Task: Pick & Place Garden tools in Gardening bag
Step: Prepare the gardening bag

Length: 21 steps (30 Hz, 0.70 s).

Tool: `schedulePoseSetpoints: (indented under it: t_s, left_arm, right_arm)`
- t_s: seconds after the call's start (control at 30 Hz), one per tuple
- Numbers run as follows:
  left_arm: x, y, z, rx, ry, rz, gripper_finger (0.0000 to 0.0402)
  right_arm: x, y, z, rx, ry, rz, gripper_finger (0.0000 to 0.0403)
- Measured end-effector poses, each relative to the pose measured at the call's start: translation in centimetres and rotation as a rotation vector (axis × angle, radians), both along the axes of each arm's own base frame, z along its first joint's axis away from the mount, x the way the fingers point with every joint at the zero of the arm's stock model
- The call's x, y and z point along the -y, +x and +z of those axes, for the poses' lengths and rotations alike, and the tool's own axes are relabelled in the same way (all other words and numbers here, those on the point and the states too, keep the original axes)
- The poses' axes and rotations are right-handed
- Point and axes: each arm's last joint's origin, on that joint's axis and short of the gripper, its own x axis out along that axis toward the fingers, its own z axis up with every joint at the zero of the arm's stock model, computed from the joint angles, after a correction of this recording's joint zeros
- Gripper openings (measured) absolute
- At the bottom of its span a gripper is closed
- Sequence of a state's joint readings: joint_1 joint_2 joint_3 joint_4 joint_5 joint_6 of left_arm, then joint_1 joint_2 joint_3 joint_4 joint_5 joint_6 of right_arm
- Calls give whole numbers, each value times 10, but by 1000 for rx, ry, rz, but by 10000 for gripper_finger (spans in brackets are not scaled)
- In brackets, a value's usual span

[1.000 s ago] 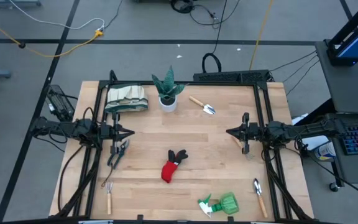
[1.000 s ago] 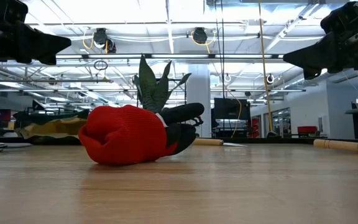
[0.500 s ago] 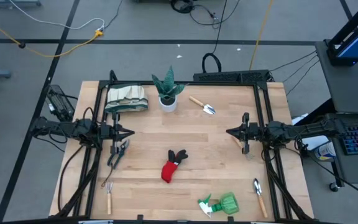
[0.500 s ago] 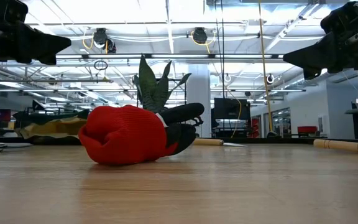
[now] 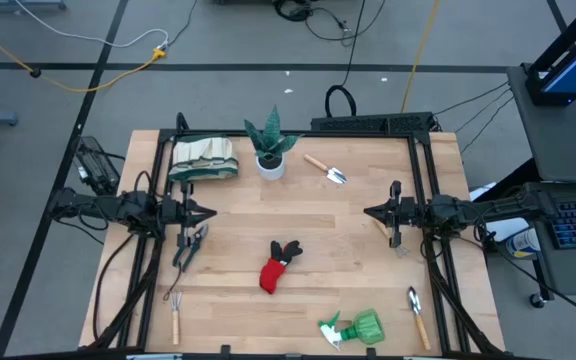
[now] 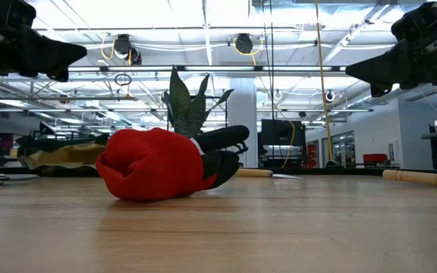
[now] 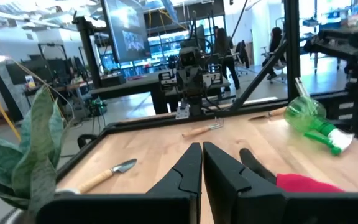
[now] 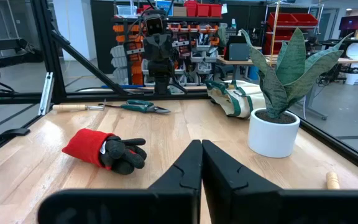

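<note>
Both grippers hover empty with fingers pressed together, the left gripper [image 5: 206,212] at mid-left of the high view, the right gripper [image 5: 372,212] at mid-right. Nearest, at centre, lies the glove [image 5: 276,266]: soft, light, best pinched mid-body. Farther, at upper left, the gardening bag [image 5: 202,158] looks floppy.

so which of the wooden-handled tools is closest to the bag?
The trowel at the table's far edge, just right of the plant. The others lie at the near edge or by the right arm, all farther from the bag.
</note>
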<state>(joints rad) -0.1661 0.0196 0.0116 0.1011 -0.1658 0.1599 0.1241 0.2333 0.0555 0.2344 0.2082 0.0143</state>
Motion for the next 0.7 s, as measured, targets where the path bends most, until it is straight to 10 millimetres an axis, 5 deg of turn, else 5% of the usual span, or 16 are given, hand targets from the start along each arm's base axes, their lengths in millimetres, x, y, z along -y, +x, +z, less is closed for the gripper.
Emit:
schedulePoseSetpoints:
  t_s: [0.7]
  left_arm:
    - [-2,0,0,6,-111,54,21]
  right_arm:
    - [2,-3,22,220,-82,-71,0]
